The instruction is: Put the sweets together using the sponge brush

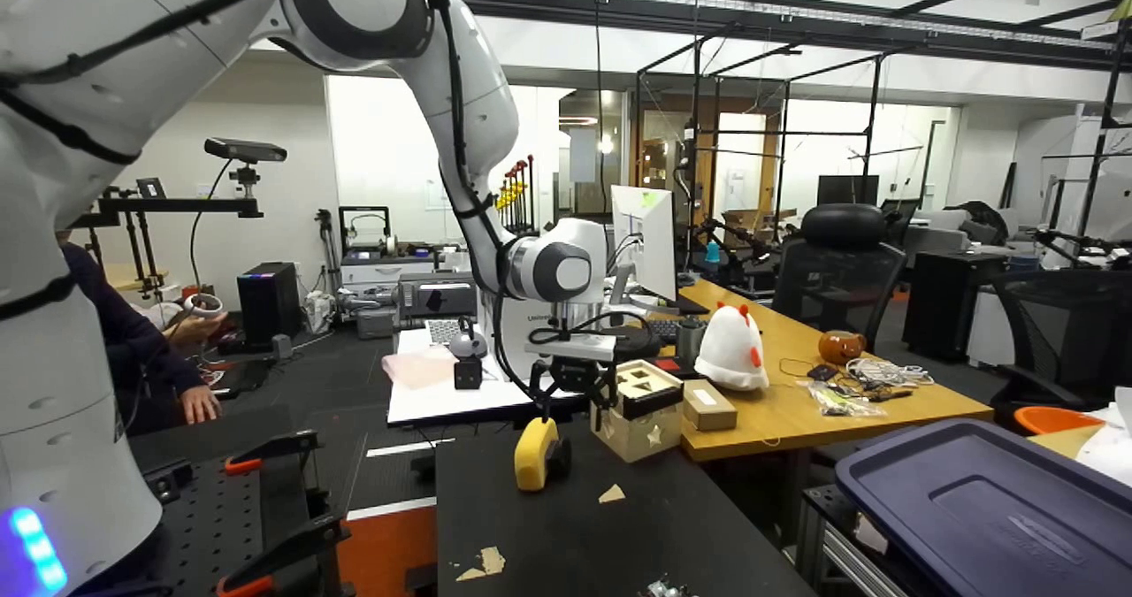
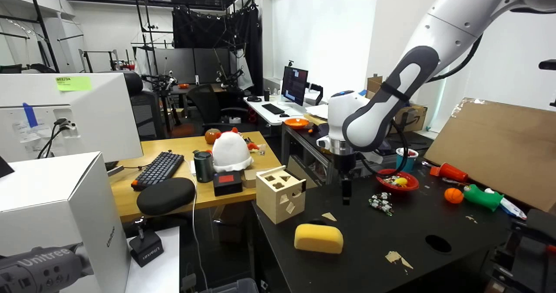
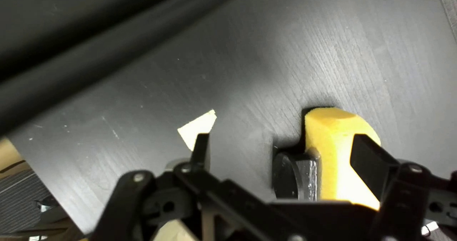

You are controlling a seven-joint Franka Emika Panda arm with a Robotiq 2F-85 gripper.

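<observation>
Yellow sponge brush (image 2: 318, 239), near edge of black table (image 2: 347, 275); wooden shape-sorter box (image 2: 278, 199) close by, at corner; clustered sweets (image 2: 381, 203) beside red dish (image 2: 403, 188); gripper (image 3: 282, 144) above, jaws wide apart.

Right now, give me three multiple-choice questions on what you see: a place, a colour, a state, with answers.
1. Where is the sponge brush?
A) In the wooden box
B) On the black table
C) On a chair

2. What colour is the bowl on that table?
A) Green
B) Blue
C) Red

3. How is the gripper?
A) Open
B) Shut on the sponge brush
C) Shut, empty

1 B: it rests there in both exterior views.
2 C: it shows red in an exterior view.
3 A: the wrist view shows its jaws wide apart.
</observation>
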